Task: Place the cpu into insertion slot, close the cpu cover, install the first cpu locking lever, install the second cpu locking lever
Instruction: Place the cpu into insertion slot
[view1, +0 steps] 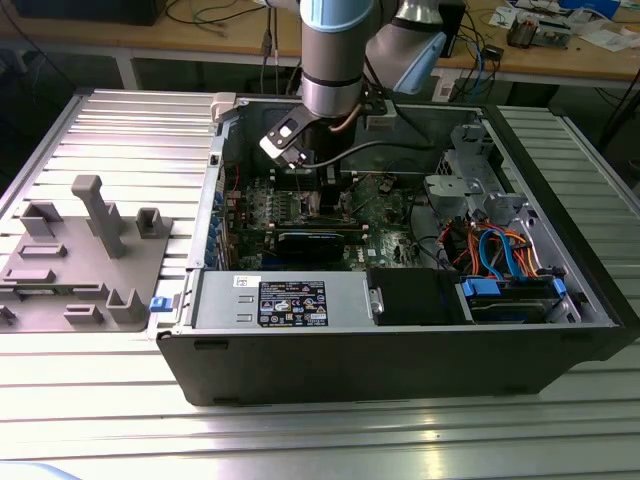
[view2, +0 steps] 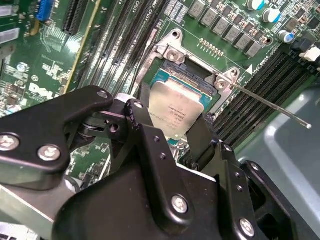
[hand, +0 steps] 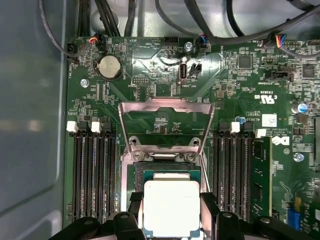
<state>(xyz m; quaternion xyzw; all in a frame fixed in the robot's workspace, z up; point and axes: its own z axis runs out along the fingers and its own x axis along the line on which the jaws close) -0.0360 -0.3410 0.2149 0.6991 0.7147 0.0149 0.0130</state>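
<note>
Fingers tight on both sides of the cpu at the insertion slot, cpu cover open.

ribbed grey metal table, slats running lengthwise, pale overhead glare on its near edge. wooden workbench along the back, one; loose cables lying on top.

The way down to the insertion slot is from straight above, where the gripper clamped on the cpu fills the gap; the raised cpu cover walls off one edge. Memory slots flank two sides, and a thin lever rod slants out from one corner over them. Black cables hang beyond the cover, and the grey case wall bounds one flank.
</note>
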